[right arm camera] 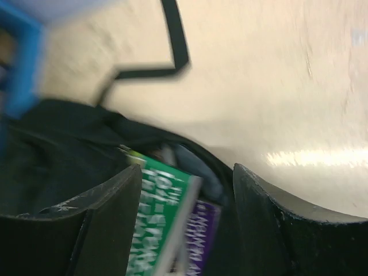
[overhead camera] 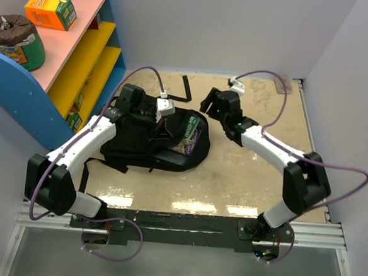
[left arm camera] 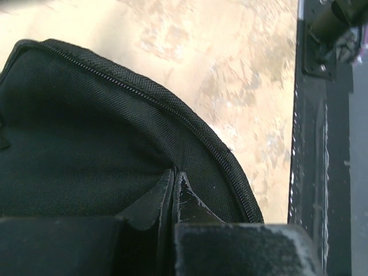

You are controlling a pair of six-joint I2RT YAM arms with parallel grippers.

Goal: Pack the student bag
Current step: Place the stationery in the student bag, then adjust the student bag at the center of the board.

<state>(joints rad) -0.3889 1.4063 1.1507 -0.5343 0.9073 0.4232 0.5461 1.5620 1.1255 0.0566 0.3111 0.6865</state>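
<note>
The student bag (overhead camera: 152, 145), a floppy black backpack, lies on the table left of centre with its mouth open to the right. A green book (overhead camera: 191, 133) and a purple book (overhead camera: 193, 146) sit inside the mouth. My left gripper (overhead camera: 154, 124) is over the bag's top. In the left wrist view it (left arm camera: 174, 172) is shut on a fold of the bag's black fabric (left arm camera: 86, 149) beside the zip (left arm camera: 172, 109). My right gripper (overhead camera: 206, 107) is open and empty just past the bag's right edge. In the right wrist view it (right arm camera: 187, 169) hovers above the green book (right arm camera: 161, 218) and purple book (right arm camera: 201, 236).
A blue, pink and yellow shelf (overhead camera: 83, 49) stands at the left, with an orange box (overhead camera: 51, 10) and a brown-green packet (overhead camera: 14, 38) on top. A loose black strap (overhead camera: 186, 87) lies behind the bag. White walls close in the back and right.
</note>
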